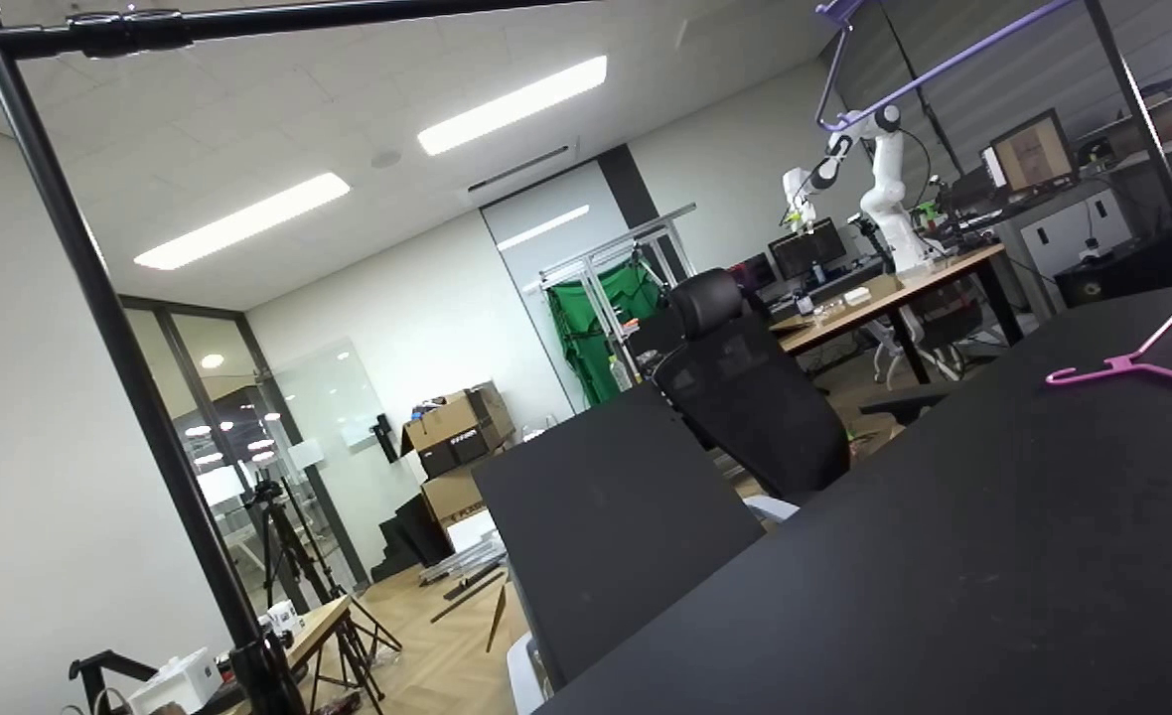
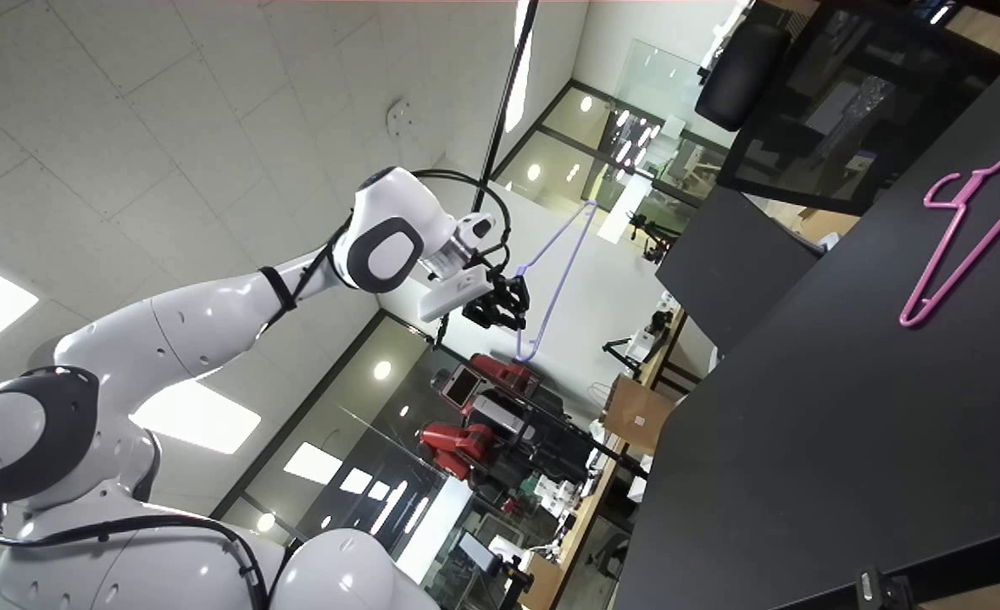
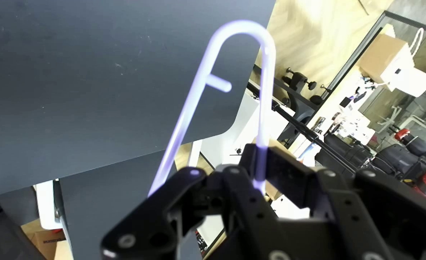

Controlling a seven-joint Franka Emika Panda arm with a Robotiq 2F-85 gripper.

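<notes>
In your gripper, fingers closed on one bar: one purple hanger, aloft and well clear of the black table, long bar slanting across just beyond the fingertips; on that table, one pink hanger.

This looks like a robotics lab in an office-style room. A jointed white robot arm fills much of an exterior view, where a red and black machine (robot-like too, though partly hidden) stands farther off. Another white arm is mounted on a wooden surface near computer monitors. A tripod and stacked cardboard boxes suit a working lab, while the mesh-backed chair, glass partition and ceiling light panels belong to an office.
</notes>
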